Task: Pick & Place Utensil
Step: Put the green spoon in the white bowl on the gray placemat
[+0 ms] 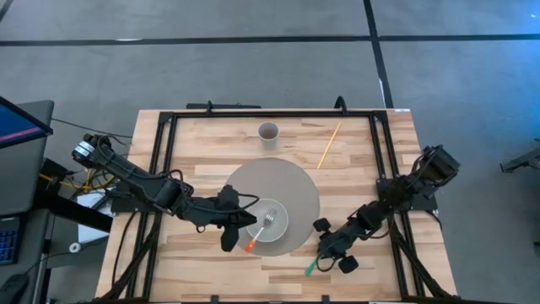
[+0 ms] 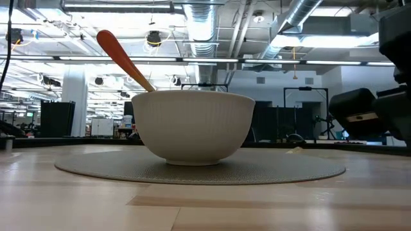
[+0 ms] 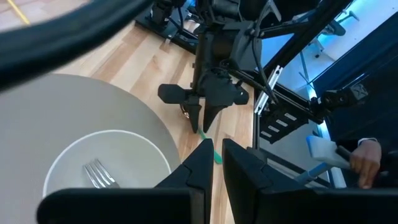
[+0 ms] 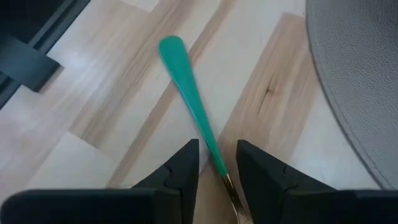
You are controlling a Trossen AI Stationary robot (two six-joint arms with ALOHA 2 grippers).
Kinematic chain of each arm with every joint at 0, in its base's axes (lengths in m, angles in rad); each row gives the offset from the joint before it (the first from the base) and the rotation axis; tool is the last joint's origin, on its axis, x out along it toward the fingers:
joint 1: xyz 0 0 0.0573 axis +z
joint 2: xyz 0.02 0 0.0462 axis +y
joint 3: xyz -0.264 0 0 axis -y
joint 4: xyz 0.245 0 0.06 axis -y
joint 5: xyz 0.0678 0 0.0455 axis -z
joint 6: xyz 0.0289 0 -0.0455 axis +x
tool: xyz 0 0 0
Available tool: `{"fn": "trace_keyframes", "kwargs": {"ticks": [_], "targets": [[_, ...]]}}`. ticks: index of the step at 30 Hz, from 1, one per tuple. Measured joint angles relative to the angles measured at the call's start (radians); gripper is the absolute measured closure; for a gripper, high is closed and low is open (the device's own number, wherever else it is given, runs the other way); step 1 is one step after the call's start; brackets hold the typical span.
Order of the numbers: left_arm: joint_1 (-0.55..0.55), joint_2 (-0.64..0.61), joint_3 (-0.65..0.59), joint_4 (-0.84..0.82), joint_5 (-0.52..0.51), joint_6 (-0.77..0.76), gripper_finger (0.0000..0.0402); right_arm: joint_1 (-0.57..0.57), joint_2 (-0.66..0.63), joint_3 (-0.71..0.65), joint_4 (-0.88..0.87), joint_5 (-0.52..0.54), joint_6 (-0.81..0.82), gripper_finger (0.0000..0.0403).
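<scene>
Light wood plank table (image 1: 211,143), black frame round its edges. Round grey mat (image 1: 295,181) at centre. Small cup (image 1: 268,132) and thin yellow stick (image 1: 330,144) near the far edge. Green-handled utensil (image 1: 311,268) near the front edge, right of the mat.

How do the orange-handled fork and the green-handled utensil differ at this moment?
The orange-handled fork rests in the bowl, tines inside, handle tilted up over the rim; the green-handled utensil lies flat on the bare wooden table, off the mat. The right gripper straddles the green one's handle, fingers apart; the left gripper hovers shut, high above the table. Both have coloured handles and metal ends.
</scene>
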Motion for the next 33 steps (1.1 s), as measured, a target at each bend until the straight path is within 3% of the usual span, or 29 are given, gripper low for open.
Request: {"fn": "trace_keyframes", "kwargs": {"ticks": [11, 20, 25, 30, 33], "targets": [[0.0, 0.0, 0.0, 0.001, 0.0, 0.0, 0.0367, -0.021, 0.017, 0.002, -0.001, -0.019, -0.027, 0.0309], [0.0, 0.0, 0.0, 0.002, 0.0, 0.0, 0.0367, -0.025, 0.016, 0.001, -0.004, -0.016, -0.036, 0.0394], [0.0, 0.0, 0.0, 0.003, 0.0, 0.0, 0.0367, -0.024, 0.0, -0.003, 0.052, -0.019, -0.043, 0.0383], [0.0, 0.0, 0.0, 0.003, 0.0, 0.0, 0.0367, -0.023, -0.073, 0.007, 0.065, -0.018, -0.081, 0.0398], [0.0, 0.0, 0.0, 0.003, -0.002, 0.0, 0.0367, -0.023, -0.124, 0.007, 0.069, 0.03, -0.105, 0.0392]]}}
